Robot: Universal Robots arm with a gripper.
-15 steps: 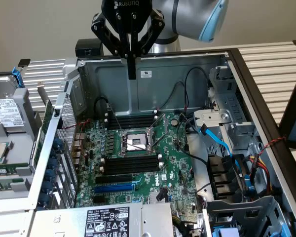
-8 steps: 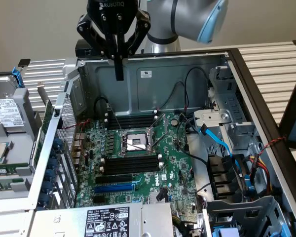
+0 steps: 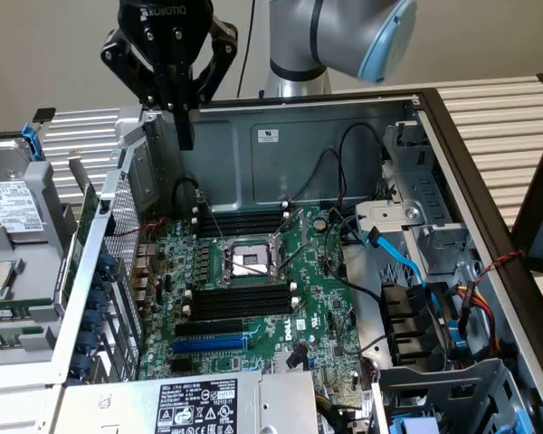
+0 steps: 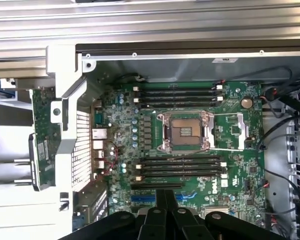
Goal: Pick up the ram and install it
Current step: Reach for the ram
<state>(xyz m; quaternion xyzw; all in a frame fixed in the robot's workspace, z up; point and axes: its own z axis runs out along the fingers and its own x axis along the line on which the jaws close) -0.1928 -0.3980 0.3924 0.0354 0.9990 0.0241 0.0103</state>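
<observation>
Housing with a black label [image 3: 195, 407] sits nearest in the exterior view, at the open computer case's front edge. Just past it on the motherboard [image 3: 317, 321] comes the blue expansion slot [image 3: 208, 344], then a bank of long black memory slots [image 3: 240, 303], which look empty. Beyond that bank is the open processor socket [image 3: 249, 258], and a second bank of slots [image 3: 240, 221] lies past the socket.

At the exterior view's left, the ram [image 3: 81, 240] is outside the case. It is a narrow dark-green stick standing on edge just beside the perforated wall [image 3: 127, 262]. In the wrist view it shows as a green strip [image 4: 40, 135] well apart from the slots.

Farthest back, the gripper [image 3: 185, 140] hangs above the rear corner of the case. Its fingers are pressed together with nothing between them, and they touch nothing.

By my reading the task is at its very start: the approach for the pick, with the stick not yet grasped. A grasp would call for the fingers to part and straddle the thin board across its flat faces. The wall close beside it leaves little room on that side.
</observation>
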